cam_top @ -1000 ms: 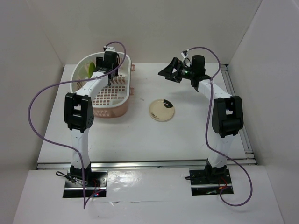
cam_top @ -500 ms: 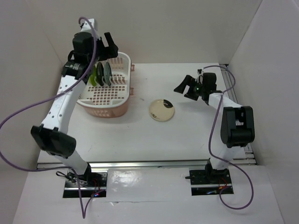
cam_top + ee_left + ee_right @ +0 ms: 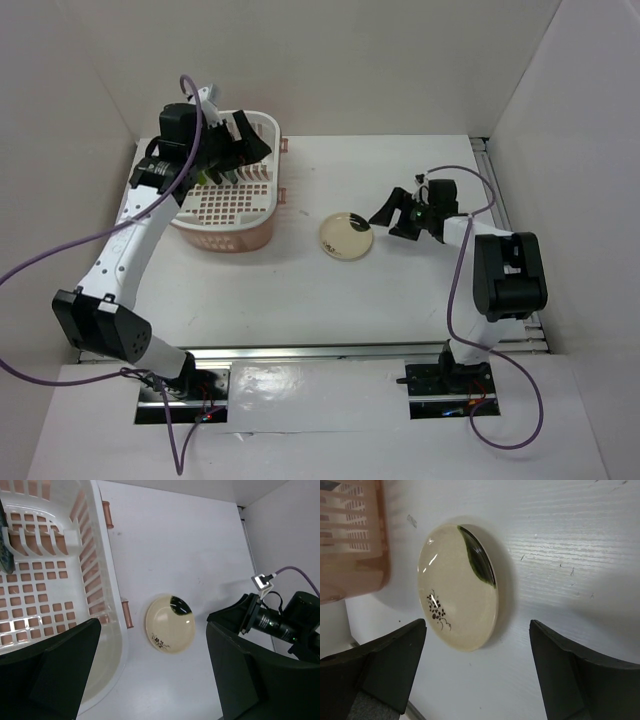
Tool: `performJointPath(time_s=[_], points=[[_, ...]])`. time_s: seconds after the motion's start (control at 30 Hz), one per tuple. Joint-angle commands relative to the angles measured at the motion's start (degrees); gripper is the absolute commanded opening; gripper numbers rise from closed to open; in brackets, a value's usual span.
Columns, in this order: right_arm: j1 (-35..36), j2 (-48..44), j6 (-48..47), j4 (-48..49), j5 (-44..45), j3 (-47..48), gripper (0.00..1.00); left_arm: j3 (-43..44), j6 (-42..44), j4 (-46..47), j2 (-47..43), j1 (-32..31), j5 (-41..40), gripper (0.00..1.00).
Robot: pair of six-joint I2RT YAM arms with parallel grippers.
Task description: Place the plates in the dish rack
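A cream plate (image 3: 346, 236) with a dark smudge lies flat on the table, right of the pink dish rack (image 3: 262, 226). My right gripper (image 3: 384, 225) hangs low just right of the plate, open and pointing at it. In the right wrist view the cream plate (image 3: 457, 585) sits ahead of the wide fingers (image 3: 385, 665), untouched. My left gripper (image 3: 248, 143) is raised over the rack, open and empty. The left wrist view shows the rack (image 3: 107, 580), a dark teal plate (image 3: 5, 555) standing in it at the frame edge, and the cream plate (image 3: 170, 623). Other plates in the rack are hidden by my left arm.
The rack's near right corner (image 3: 350, 540) stands close to the left of the cream plate. White walls enclose the table on three sides, and a metal rail (image 3: 500, 200) runs along the right edge.
My left gripper has opened and risen out of the rack, swinging up and right. My right gripper has dropped and moved frontward and slightly right, to the cream plate's right side.
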Motion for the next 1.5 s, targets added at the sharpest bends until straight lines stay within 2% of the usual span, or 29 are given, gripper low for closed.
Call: performJointPath(time_s=[0.0,0.17,0.2,0.23,0.3,0.33,0.63,0.8,0.9,1.07,1.1,1.13,1.33,1.47], points=[[0.97,2.08,-0.55,3.21,-2.12,-0.77,0.89,1.27,0.57,2.38,-5.38,-0.12,2.60,1.00],[0.97,7.35,1.20,5.23,-3.87,-0.77,0.76,1.88,2.41,1.85,-6.97,-0.12,3.13,1.00],[0.97,8.23,1.21,5.84,-4.83,-0.77,0.76,1.88,2.41,1.85,-7.58,-0.12,3.13,1.00],[1.49,9.11,1.21,5.85,-5.54,-0.77,0.69,2.49,2.41,1.85,-7.58,-0.12,3.13,1.00],[1.50,11.04,1.21,5.85,-5.54,-0.15,0.69,3.02,3.12,1.24,-7.58,-0.12,2.60,1.00],[1.50,11.05,1.21,5.85,-5.54,0.37,0.63,3.02,3.64,1.24,-7.58,-0.12,2.60,1.00],[1.50,15.79,0.59,5.93,-5.54,1.42,0.50,5.48,4.17,0.19,-6.36,-0.12,1.99,1.00],[2.02,19.13,0.59,5.15,-6.07,2.84,0.46,7.32,4.17,0.19,-4.77,-0.12,3.04,1.00],[2.02,20.18,-0.54,3.92,-6.07,3.98,0.40,7.86,4.17,0.19,-4.24,-0.12,3.04,1.00],[2.02,21.33,-0.55,2.52,-5.46,5.12,0.18,7.86,4.17,0.19,-3.71,-0.12,3.04,1.00],[2.02,21.33,-0.55,1.98,-4.93,5.64,0.06,7.33,4.17,0.19,-3.71,-0.12,3.04,1.00],[2.02,21.33,-0.55,1.98,-4.93,5.65,0.00,7.33,4.17,0.19,-3.71,-0.12,3.04,1.00],[0.27,18.79,0.68,-1.70,-1.07,10.02,0.00,6.27,4.17,0.19,-3.71,-0.12,3.04,1.00],[0.26,12.82,0.68,-6.45,7.53,15.64,0.00,6.27,4.17,1.58,-2.57,-0.12,7.16,1.00]])
